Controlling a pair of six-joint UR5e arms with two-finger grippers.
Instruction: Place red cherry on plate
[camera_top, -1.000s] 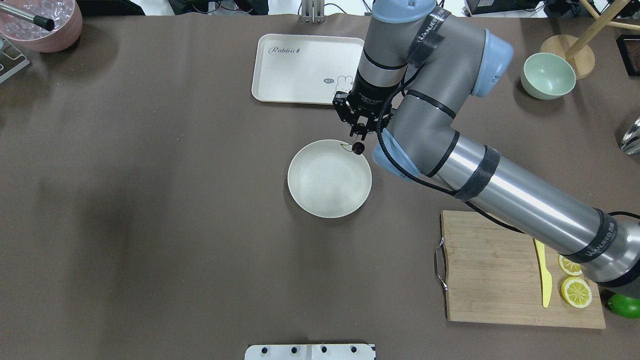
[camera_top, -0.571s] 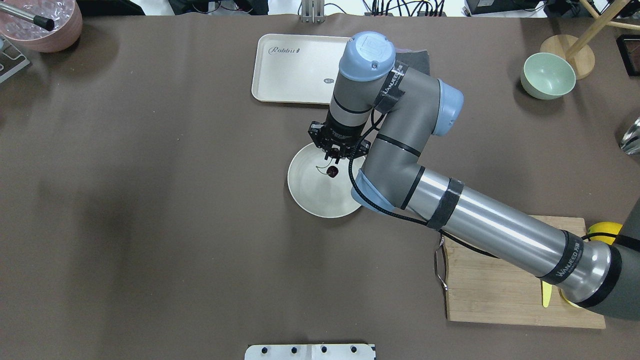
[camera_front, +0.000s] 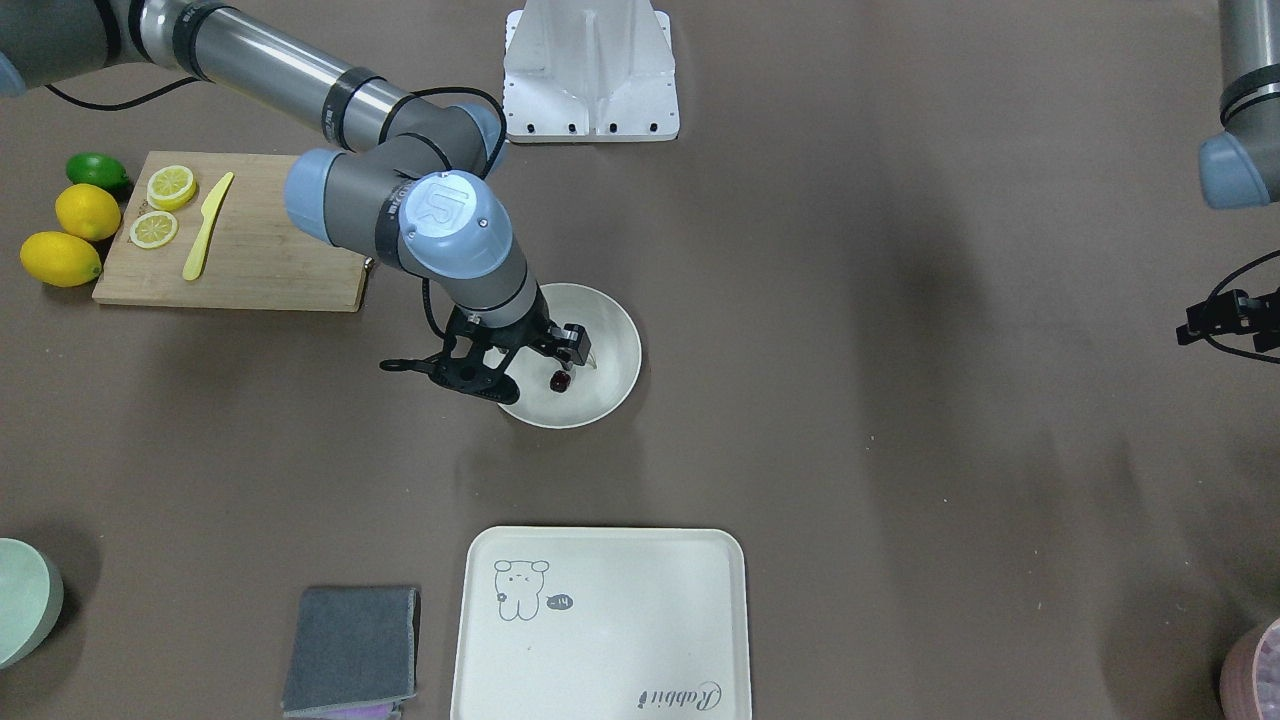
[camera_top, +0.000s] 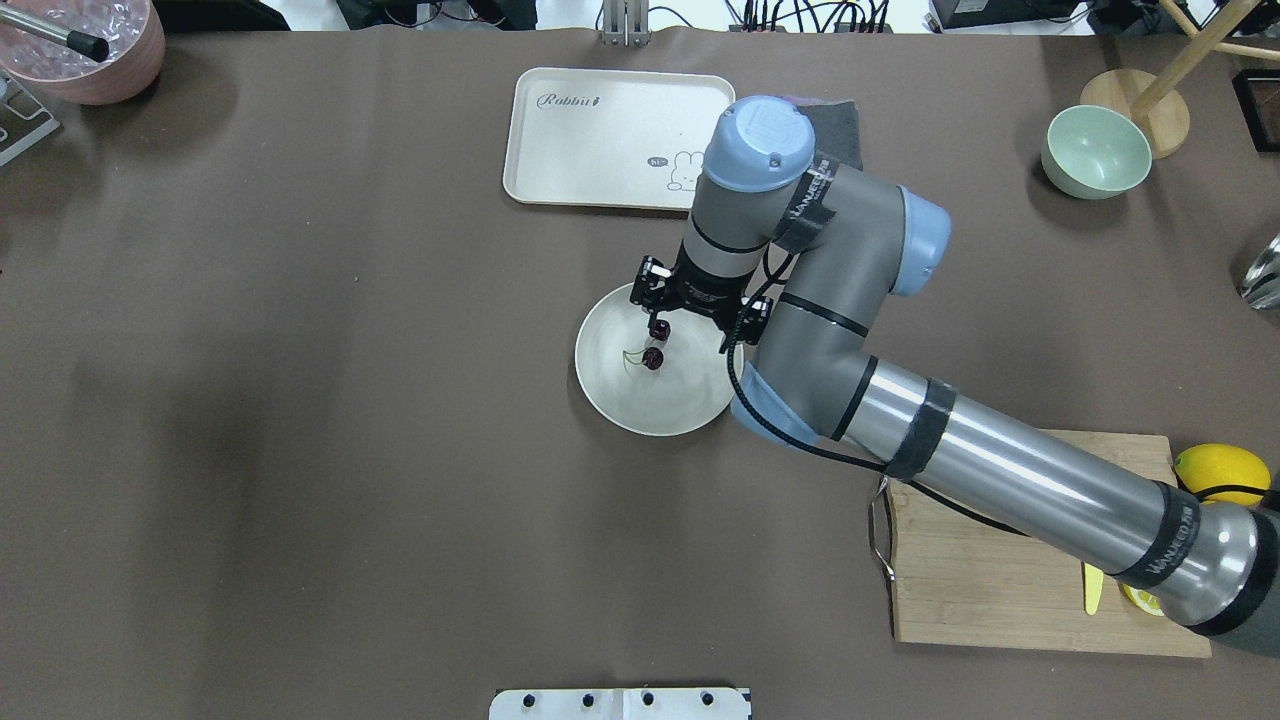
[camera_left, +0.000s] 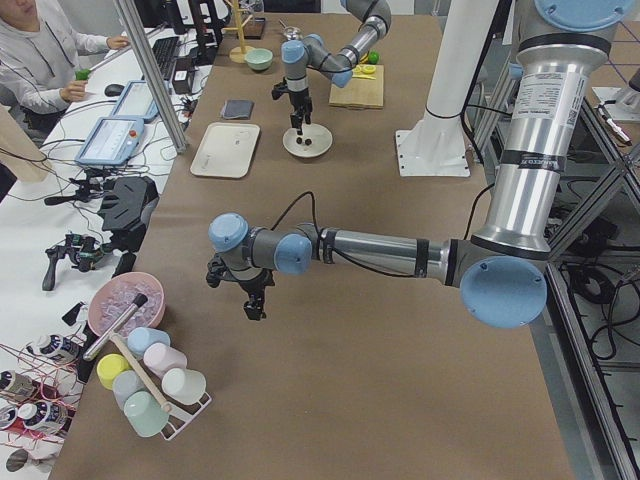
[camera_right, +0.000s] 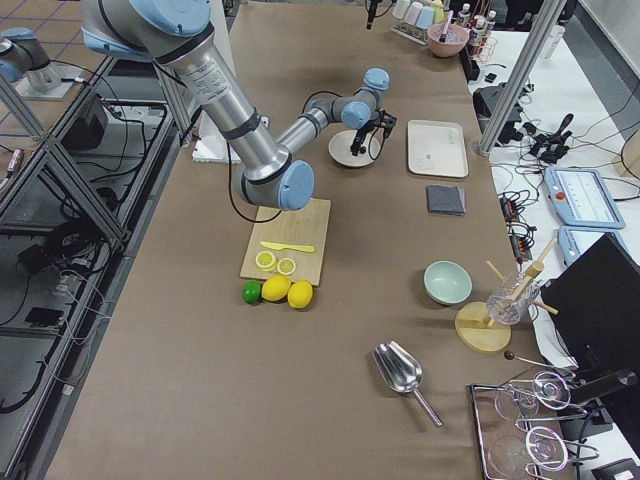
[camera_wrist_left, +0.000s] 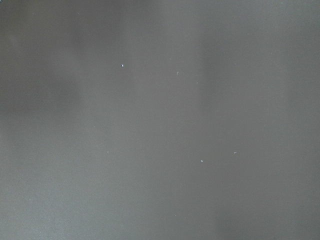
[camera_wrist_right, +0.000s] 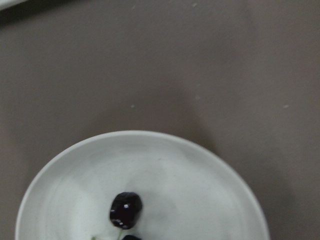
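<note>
Obs: right gripper (camera_top: 697, 328) hung low over the round cream-white shallow plate (camera_top: 630, 398), jaws spread wide, empty. Pair of tiny dark maroon cherries (camera_top: 653, 358) lay inside the plate, near centre. Retreat should go straight up so neither finger snags a stem.

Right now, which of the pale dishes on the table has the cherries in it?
The round cream plate at the right arm's fingers; the dark cherries lie in it. The rectangular tray and the green bowl hold none.
</note>
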